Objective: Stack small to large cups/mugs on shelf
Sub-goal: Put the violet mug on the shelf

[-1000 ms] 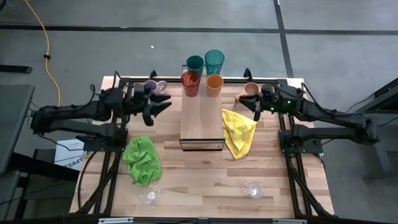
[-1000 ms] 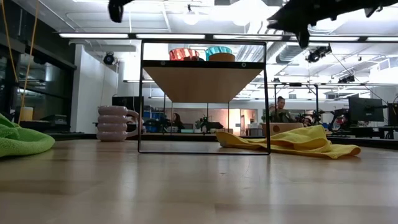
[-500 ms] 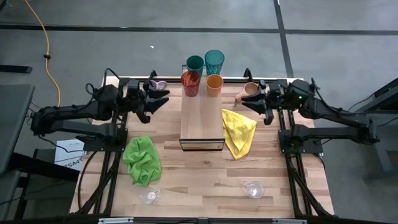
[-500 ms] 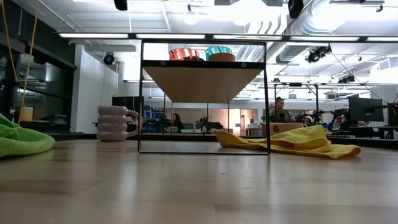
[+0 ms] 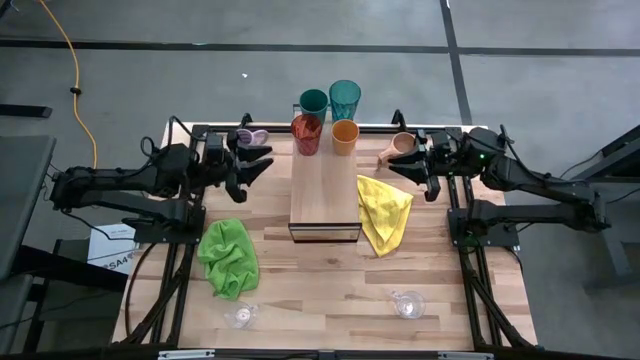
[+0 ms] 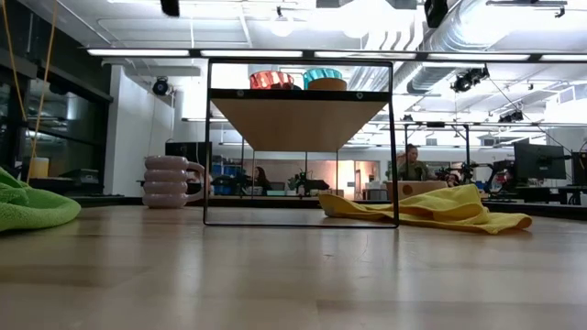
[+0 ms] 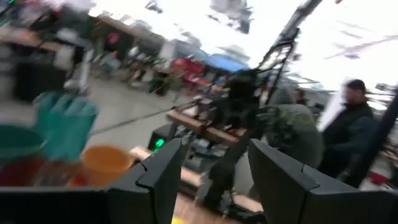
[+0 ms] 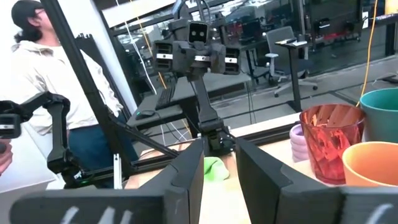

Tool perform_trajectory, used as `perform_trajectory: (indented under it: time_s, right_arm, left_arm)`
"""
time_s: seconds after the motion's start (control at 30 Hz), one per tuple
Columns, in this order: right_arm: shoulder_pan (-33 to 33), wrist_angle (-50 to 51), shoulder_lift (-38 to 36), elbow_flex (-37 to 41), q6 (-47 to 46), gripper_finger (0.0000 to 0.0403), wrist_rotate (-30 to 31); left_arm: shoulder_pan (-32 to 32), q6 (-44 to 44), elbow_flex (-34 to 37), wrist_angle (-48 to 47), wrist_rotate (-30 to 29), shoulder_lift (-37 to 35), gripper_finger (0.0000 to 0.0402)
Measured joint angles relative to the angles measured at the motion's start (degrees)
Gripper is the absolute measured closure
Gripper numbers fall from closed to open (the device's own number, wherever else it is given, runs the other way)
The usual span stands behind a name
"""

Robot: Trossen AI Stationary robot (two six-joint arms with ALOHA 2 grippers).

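Observation:
The shelf (image 5: pixel 325 195) stands mid-table. At its far end stand two teal tumblers (image 5: pixel 345 98), a red tumbler (image 5: pixel 306 133) and an orange cup (image 5: pixel 345 135). The lavender mug (image 5: pixel 250 137) rests on the table left of them, and the tan mug (image 5: pixel 402 146) to their right. Two clear glasses (image 5: pixel 241 317) (image 5: pixel 407 304) stand near the front edge. My left gripper (image 5: pixel 262 162) is open and empty, raised near the lavender mug. My right gripper (image 5: pixel 408 175) is open and empty, raised beside the tan mug.
A green cloth (image 5: pixel 229 257) lies left of the shelf. A yellow cloth (image 5: pixel 384 210) lies against the shelf's right side. The table's dark frame rails (image 5: pixel 190 135) run along its edges. People show in the room behind (image 8: pixel 37 68).
Both grippers have gone up, almost out of the top of the low view. My left gripper has stayed by the lavender mug. My right gripper has tipped from slanting down to near level. No cup has moved.

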State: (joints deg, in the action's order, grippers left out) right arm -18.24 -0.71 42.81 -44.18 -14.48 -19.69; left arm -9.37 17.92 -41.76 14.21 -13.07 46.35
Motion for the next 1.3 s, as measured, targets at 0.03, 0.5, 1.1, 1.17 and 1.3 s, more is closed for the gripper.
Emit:
perform_trajectory:
  time_s: [0.03, 0.5, 1.1, 1.17, 1.3]
  right_arm:
    - [0.00, 0.20, 0.00, 0.00, -0.01, 0.0318, 0.01]
    - [-0.05, 3.13, 0.00, 0.00, 0.00, 0.0318, 3.66]
    - [-0.05, 3.22, 0.00, 0.00, -0.02, 0.0318, 3.66]
    - [-0.05, 3.22, 0.00, 0.00, -0.02, 0.0318, 3.66]
    - [-0.03, 3.24, 0.00, 0.00, -0.03, 0.0318, 3.66]
  left_arm:
    - [0.00, 1.19, -0.14, -1.94, -1.50, 0.00, 0.0229]
    - [-28.52, 17.63, -24.81, -72.19, 6.85, 19.10, 0.0229]
    - [-40.68, -8.20, -25.05, -76.26, 3.37, 38.06, 0.0229]
    - [-40.65, -9.94, -25.05, -75.45, 3.35, 38.83, 0.0229]
    - [-40.48, -11.54, -25.05, -73.74, 3.33, 39.87, 0.0229]
